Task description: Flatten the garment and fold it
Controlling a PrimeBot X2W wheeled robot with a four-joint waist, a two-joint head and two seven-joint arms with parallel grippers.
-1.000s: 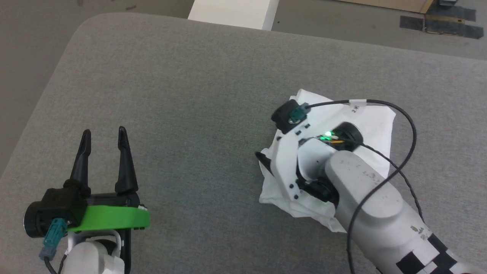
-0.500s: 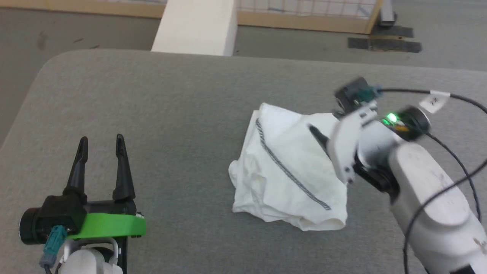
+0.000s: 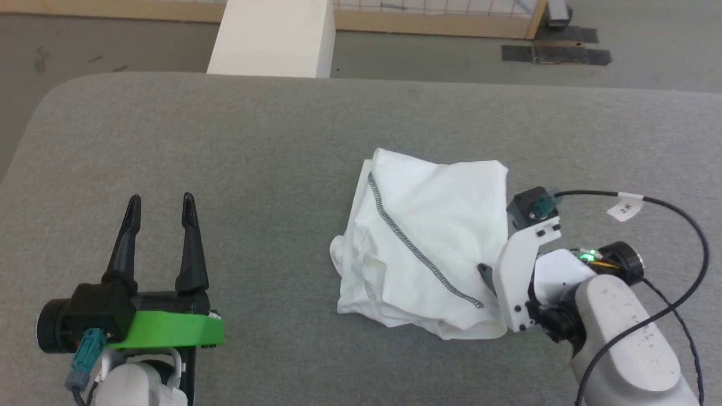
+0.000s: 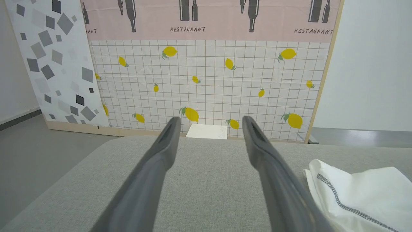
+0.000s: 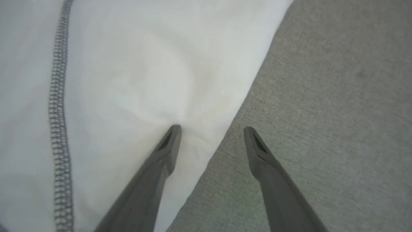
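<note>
Garment (image 3: 434, 225) is lying bunched and loosely folded over on the grey fabric-covered desk (image 3: 254, 146), right of centre in the head view, nowhere near flat. A grey-black zigzag seam (image 3: 417, 251) is running diagonally across its top layer, from the far left corner down toward the near right. Near edge is rumpling into thick folds, and the far right corner is lying fairly smooth.

Right pincer (image 5: 211, 128) is sitting at the garment's right edge, spread wide and pinching nothing. In the right wrist view one of its fingers (image 5: 167, 148) is pressing its tip into the white cloth, with creases radiating from the contact point. The other finger is pointing at bare desk just beside the cloth edge. In the head view the right arm is coming in from the lower right, with a black cable (image 3: 677, 217) looping over it and a small green light glowing on the wrist.

Left pincer (image 3: 161, 198) is hovering at the lower left, well apart from the garment, also spread and holding nothing, with a green bracket (image 3: 169, 330) behind its fingers. In the left wrist view the garment is showing at the lower right corner. A white box (image 3: 271, 39) is standing just beyond the desk's far edge, in front of a lemon-print panel (image 4: 225, 80).
</note>
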